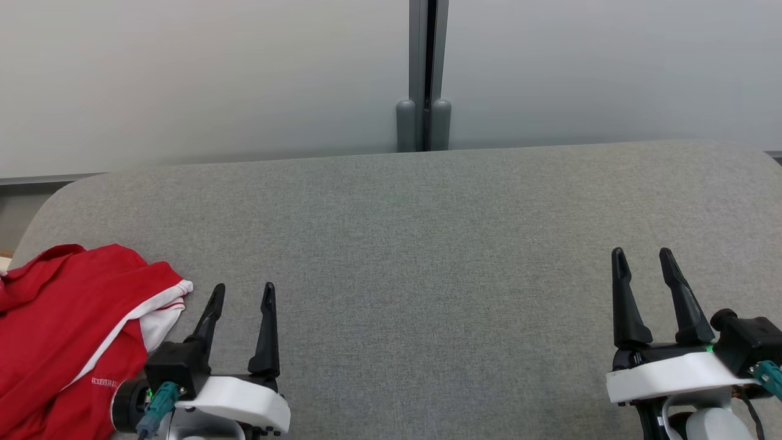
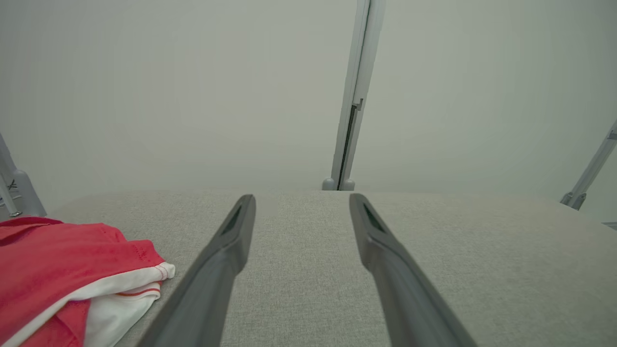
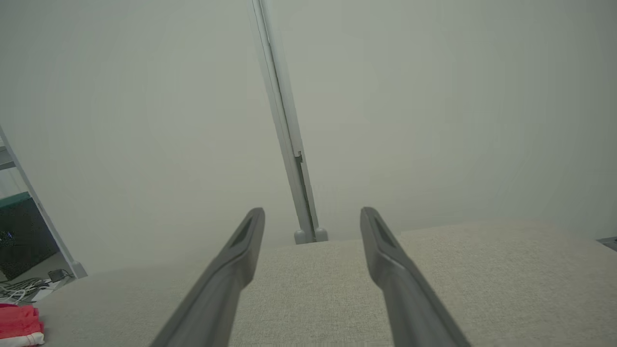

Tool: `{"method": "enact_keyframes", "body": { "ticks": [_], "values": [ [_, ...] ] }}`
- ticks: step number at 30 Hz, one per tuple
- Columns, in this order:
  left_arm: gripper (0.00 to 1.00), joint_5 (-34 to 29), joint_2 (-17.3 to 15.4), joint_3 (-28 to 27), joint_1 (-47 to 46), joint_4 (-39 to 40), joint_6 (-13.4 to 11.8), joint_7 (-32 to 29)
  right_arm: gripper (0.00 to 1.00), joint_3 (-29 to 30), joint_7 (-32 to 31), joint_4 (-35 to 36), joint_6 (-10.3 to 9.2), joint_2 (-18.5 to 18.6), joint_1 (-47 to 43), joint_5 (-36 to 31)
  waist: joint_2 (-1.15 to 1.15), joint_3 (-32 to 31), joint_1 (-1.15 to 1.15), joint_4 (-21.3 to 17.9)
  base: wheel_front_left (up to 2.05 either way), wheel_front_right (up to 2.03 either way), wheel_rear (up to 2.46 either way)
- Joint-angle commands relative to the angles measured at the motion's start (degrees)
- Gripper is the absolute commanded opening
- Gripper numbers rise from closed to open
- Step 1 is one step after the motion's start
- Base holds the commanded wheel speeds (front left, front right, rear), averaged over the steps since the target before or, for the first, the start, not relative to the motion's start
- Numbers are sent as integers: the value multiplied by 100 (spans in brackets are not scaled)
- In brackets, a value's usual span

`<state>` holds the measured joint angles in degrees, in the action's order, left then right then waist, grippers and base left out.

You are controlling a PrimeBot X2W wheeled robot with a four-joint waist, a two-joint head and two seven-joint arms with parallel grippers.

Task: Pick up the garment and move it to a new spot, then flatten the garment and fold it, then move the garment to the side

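Nearest, at the bottom left: left hand, fingers parted a moderate way, nothing between them, above the grey surface. Just to its left, close beside the wrist: red garment with white trim, crumpled in a heap at the near left corner of the surface and running off the left and near edges of the head view. White-trimmed end pointing right, toward the left hand. No clear long axis in that bunched state; bulk spread roughly near to far along the left edge.

Over at the near right: right hand, likewise open and empty, well apart from the garment, with the whole bare width of the surface between.

Judged from this: pick-up not yet begun, and plainly a job for the left hand, by swinging left and down onto the cloth. Open middle of the surface, ahead and to the right, a likely new spot.

Farther off: pale wall panels, with a grey post at their seam.
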<state>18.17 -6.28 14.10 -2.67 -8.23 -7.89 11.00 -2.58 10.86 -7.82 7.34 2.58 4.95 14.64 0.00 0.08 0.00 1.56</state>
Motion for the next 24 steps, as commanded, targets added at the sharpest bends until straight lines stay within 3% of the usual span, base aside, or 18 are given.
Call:
{"method": "enact_keyframes", "body": {
  "ticks": [1,8,10,15,24],
  "values": [
    [100,9,-1,-86,-25,53,1,45,100,-6,66,13,23,32,12,-11,0,5,0,6,0,0,0],
    [100,487,255,-653,131,-49,299,135,100,-41,152,-169,23,36,-23,220,0,16,0,32,0,0,0],
    [100,389,299,-718,140,-116,436,157,100,8,176,-290,21,37,-28,509,0,15,0,31,0,0,0],
    [100,126,329,-723,198,-345,674,217,100,-31,237,-538,21,35,27,429,0,10,0,39,0,0,0],
    [100,-224,332,-515,128,-481,638,301,100,-95,320,-615,22,40,77,-353,0,14,0,48,0,0,0]
  ]
}}
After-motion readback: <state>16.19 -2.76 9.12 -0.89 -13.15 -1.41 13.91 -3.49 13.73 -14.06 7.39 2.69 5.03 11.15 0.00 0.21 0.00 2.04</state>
